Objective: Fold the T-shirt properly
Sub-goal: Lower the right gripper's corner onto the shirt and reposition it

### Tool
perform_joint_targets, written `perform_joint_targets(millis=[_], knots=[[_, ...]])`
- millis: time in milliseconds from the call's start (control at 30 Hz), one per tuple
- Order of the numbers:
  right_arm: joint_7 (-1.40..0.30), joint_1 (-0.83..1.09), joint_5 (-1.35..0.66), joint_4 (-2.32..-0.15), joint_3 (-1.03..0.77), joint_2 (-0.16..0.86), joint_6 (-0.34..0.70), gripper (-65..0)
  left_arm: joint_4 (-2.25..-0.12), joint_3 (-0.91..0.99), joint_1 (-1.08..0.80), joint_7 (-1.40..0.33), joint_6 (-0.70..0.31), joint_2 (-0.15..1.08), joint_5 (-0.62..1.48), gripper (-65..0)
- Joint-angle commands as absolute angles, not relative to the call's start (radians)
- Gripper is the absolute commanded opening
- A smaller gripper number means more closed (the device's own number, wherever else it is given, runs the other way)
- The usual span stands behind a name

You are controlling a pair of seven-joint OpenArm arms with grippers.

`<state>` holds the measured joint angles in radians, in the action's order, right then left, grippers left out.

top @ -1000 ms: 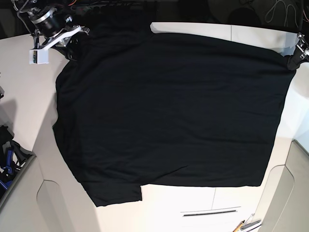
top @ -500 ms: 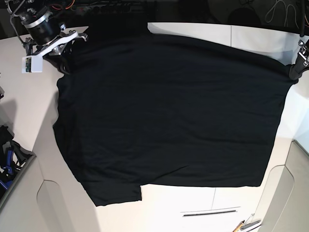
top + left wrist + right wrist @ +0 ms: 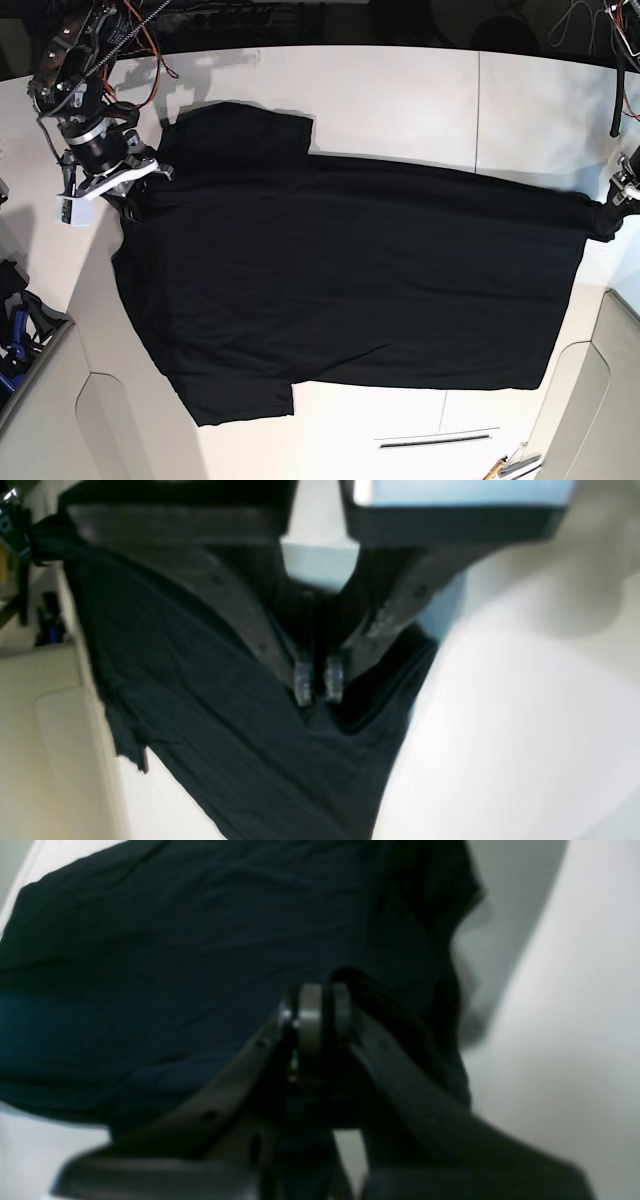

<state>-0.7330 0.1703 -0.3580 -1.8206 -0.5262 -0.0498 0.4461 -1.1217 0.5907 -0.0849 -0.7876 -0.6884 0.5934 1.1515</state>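
The left gripper (image 3: 318,680) had its fingers (image 3: 303,677) pinched shut on a bunched corner of the T-shirt (image 3: 350,270); the right gripper (image 3: 316,1010) was likewise clamped on cloth at the opposite end. Between them the black shirt lay spread, plain side up, across the white table (image 3: 400,90). It looked light, limp and prone to wrinkling, so holds at corners or hems, kept taut between both arms, seemed wisest.

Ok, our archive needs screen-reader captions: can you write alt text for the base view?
A black T-shirt lies spread flat on a white table, plain side up. The right gripper pinches its left edge and the left gripper its right edge, both shut on the cloth.
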Motion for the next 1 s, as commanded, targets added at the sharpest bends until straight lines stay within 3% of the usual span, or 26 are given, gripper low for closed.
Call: perform_joint_targets(millis=[0, 467, 500, 533, 567, 633, 700, 967], knots=[[-0.702, 0.146, -0.371, -1.825, -0.529, -0.038, 0.450, -65.0, -1.137, 0.580, -0.063, -0.756, -0.698, 0.620, 1.161, -65.0], [-0.689, 0.106, -0.309, -1.796, -0.529, -0.025, 0.450, -65.0, -1.137, 0.529, -0.034, -0.730, -0.698, 0.612, 1.080, -65.0], [-0.689, 0.106, -0.287, -1.796, -0.529, -0.025, 0.450, -62.1, -1.137, 0.529, -0.034, -0.730, -0.698, 0.612, 1.080, -65.0], [-0.689, 0.106, -0.273, -1.796, -0.529, -0.025, 0.450, -53.1, -1.137, 0.529, -0.034, -0.730, -0.698, 0.612, 1.080, -63.5], [-0.689, 0.106, -0.269, -1.796, -0.529, -0.024, 0.450, -44.9, -1.137, 0.529, -0.034, -0.730, -0.698, 0.612, 1.080, -56.0], [-0.696, 0.112, -0.278, -1.800, -0.529, -0.019, 0.449, -37.7, -1.137, 0.529, -0.034, -0.738, -0.698, 0.612, 1.080, -42.6], [-0.717, 0.117, -0.300, -1.810, -0.533, -0.015, 0.449, -37.8, -1.137, 0.529, -0.035, -0.756, -0.698, 0.612, 1.080, -37.8], [-0.753, 0.178, -0.331, -1.868, -0.558, -0.014, 0.449, -37.8, -1.137, 0.529, -0.059, -0.760, -0.698, 0.612, 1.114, -37.8]])
